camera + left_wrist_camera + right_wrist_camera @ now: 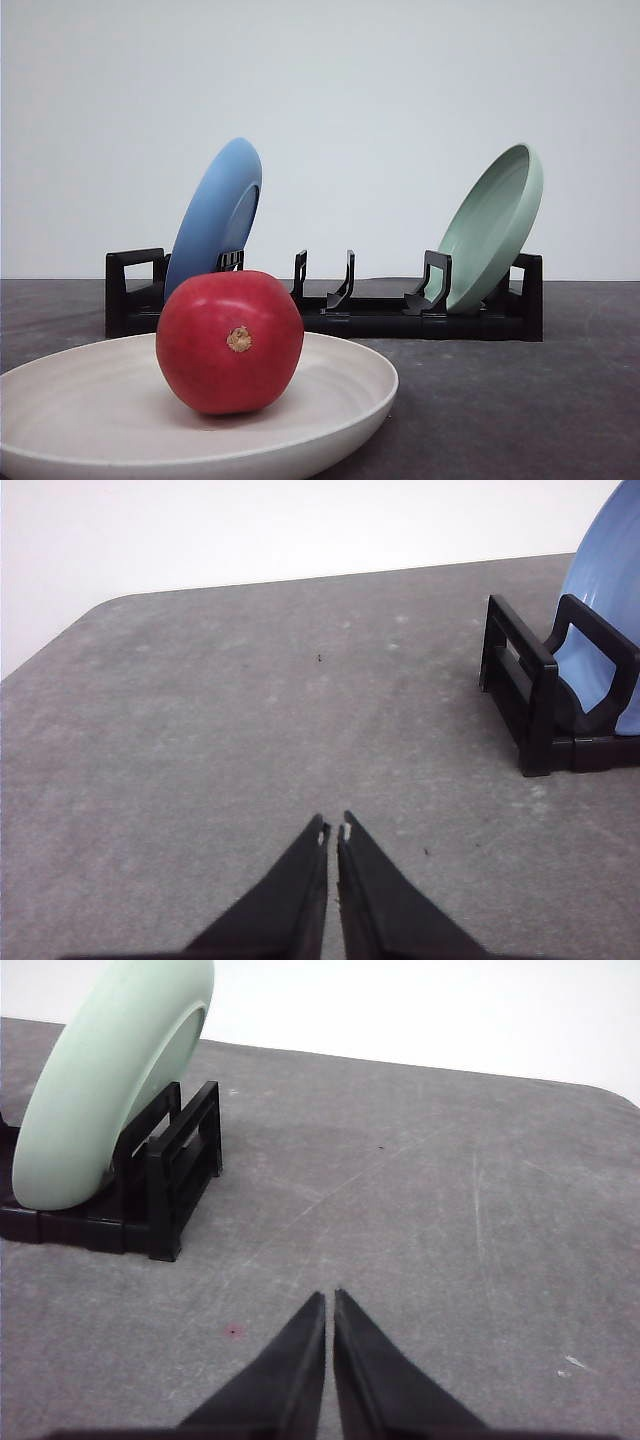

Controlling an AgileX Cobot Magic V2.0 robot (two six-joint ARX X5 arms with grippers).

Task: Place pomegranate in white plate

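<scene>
A glossy red pomegranate [230, 341] with a tan nub facing the camera rests inside the white plate [340, 405], low in the front view at the left. In the left wrist view my left gripper [333, 832] is shut with nothing between its fingers, hovering over bare grey table. My right gripper [329, 1299] is also shut and empty, above bare table in the right wrist view.
A black dish rack [380, 315] stands behind the white plate. A blue plate [215, 215] leans in its left end and a pale green plate [495, 225] in its right end. The rack's ends appear as dish rack [530, 695] and dish rack [175, 1170].
</scene>
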